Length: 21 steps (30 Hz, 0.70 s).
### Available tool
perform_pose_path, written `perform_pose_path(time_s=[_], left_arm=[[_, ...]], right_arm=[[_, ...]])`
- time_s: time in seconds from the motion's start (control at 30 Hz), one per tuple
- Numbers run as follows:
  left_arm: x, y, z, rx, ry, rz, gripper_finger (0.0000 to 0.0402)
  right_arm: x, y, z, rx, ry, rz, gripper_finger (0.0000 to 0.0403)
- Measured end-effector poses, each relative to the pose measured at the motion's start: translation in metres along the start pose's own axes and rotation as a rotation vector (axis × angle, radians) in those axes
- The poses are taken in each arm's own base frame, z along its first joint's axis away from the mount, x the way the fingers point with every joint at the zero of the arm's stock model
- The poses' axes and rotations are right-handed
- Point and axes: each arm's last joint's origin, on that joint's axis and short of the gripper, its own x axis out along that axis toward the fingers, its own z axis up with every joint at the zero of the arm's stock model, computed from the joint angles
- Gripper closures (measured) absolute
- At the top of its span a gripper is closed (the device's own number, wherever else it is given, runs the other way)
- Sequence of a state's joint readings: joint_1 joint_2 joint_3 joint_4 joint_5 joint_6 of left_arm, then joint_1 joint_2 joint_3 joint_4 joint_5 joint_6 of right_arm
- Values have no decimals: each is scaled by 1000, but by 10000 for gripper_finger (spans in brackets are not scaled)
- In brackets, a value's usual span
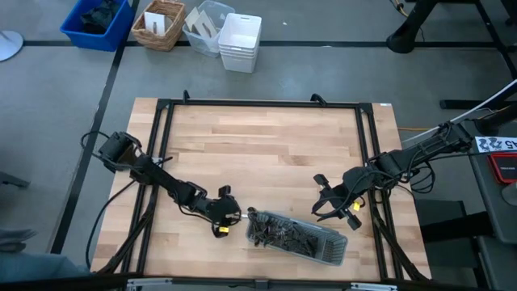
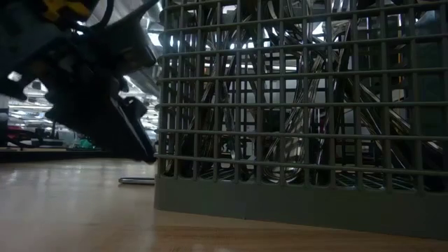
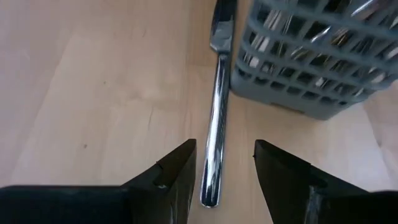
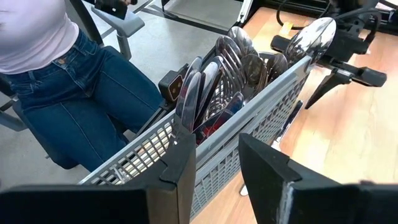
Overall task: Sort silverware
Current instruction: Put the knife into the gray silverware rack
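Observation:
A long grey mesh tray (image 1: 323, 246) lies near the table's near edge, packed with shiny silverware (image 4: 230, 56). One silver knife (image 3: 216, 112) lies flat on the wood just outside the tray's left end (image 3: 298, 99), its blade alongside the tray wall. My left gripper (image 3: 225, 152) is open and tipped down over the knife's handle end (image 3: 210, 190), one finger on either side with wood showing in both gaps. The low view shows that handle end (image 2: 136, 180) on the table. My right gripper (image 1: 327, 206) hangs open above the tray's right part.
A person in jeans (image 4: 74, 93) sits close behind the table's near edge, beside the tray. Black frame rails (image 1: 161, 145) run along the table's sides. On the floor past the far edge stand a blue bin (image 1: 97, 20), a wicker basket (image 1: 159, 23) and a white bin (image 1: 240, 40).

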<state>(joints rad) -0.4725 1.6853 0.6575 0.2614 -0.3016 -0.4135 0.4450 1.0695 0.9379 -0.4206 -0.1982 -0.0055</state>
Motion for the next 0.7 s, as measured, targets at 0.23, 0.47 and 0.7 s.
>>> perform_pose_path(time_s=[0.23,0.47,0.7], left_arm=[[14,0,-7,11,-2,2,247],[24,-1,-15,49,1,9,247],[27,0,-15,46,-28,57,291]], right_arm=[[0,0,0,0,1,0,278],[0,0,0,0,0,0,278],[0,0,0,0,0,0,278]])
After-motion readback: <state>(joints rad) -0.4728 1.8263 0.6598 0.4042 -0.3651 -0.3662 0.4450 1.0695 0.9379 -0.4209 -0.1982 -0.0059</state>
